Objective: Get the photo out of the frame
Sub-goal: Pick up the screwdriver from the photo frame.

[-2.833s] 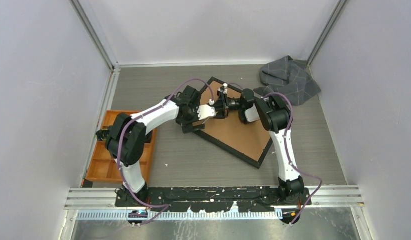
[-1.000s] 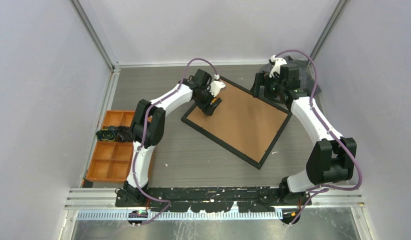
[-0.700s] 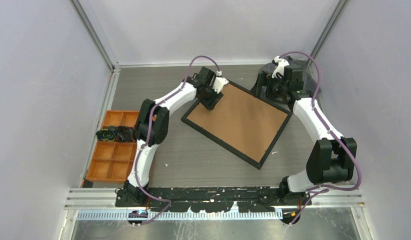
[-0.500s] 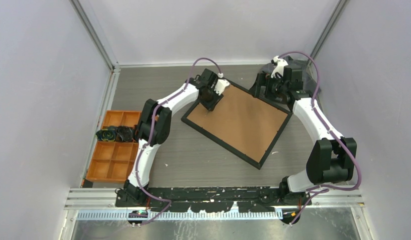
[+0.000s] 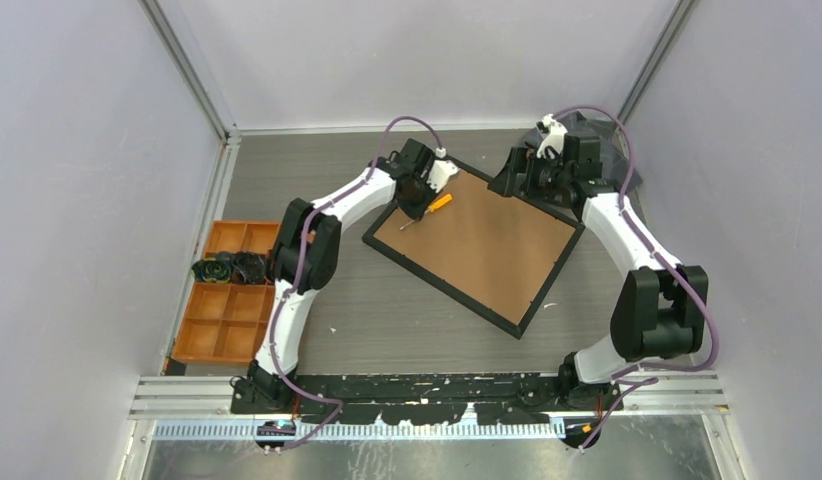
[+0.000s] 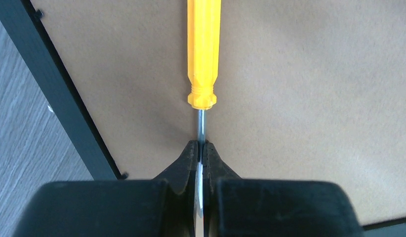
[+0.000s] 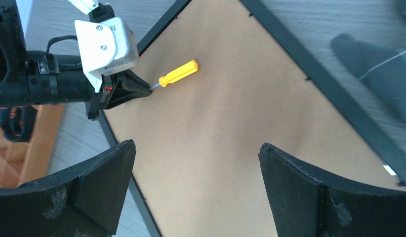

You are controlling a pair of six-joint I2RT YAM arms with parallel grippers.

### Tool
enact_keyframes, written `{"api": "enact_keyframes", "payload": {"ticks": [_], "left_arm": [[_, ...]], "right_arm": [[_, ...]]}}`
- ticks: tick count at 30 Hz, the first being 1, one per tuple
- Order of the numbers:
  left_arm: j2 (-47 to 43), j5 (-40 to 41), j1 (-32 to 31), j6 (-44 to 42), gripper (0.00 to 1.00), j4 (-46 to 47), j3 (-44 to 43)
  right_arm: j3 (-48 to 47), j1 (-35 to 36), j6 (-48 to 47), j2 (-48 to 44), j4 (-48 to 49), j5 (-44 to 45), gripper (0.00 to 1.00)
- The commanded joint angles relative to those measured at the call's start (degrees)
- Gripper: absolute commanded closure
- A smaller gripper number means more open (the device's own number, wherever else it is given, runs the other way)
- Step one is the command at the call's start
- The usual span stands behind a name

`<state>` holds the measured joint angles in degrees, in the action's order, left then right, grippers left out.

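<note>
- Your left gripper (image 6: 201, 152) pinches the screwdriver (image 6: 203, 54) by its shaft, handle pointing away across the frame (image 5: 439, 289) back.
- Your right gripper (image 7: 195, 150) hangs wide open over the far side.
- The photo is hidden underneath the frame's board.

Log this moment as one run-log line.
left gripper: shut on screwdriver shaft | right gripper: open, empty | frame: face down, brown back up | photo: not visible

frame (image 5: 474, 243): smooth matt black border, matt brown fibreboard back; screwdriver (image 6: 203, 54): glossy yellow plastic handle, bright metal shaft; table (image 5: 287, 160): matt grey wood-grain surface; cloth (image 7: 379, 59): grey woven fabric.
</note>
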<state>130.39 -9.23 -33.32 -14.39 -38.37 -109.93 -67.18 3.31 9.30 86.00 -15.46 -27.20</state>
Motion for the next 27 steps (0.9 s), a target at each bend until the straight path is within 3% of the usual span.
{"api": "enact_keyframes", "payload": {"ticks": [1,11,14,20,27], "left_arm": [[-7.8,-0.9,0.5,-2.9,1.00,2.8,5.2],[-21.4,0.5,-1.6,-9.2,1.00,15.8,17.3],[-23.2,5.4,-4.5,-14.4,1.00,16.6,19.3],[-25.8,15.2,-10.0,-19.5,1.00,22.2,25.8],[-27.3,22.2,-13.1,-21.4,1.00,30.7,32.6]], "right_arm": [[-1.2,0.1,6.8,4.1,2.2,-7.4,0.01],[0.5,1.4,31.3,15.8,14.5,-21.1,0.09],[0.4,3.0,35.3,16.6,16.9,-23.6,0.13],[3.1,5.1,45.8,15.9,26.3,-25.1,0.13],[4.4,5.4,49.0,15.7,26.6,-23.2,0.21]]}}
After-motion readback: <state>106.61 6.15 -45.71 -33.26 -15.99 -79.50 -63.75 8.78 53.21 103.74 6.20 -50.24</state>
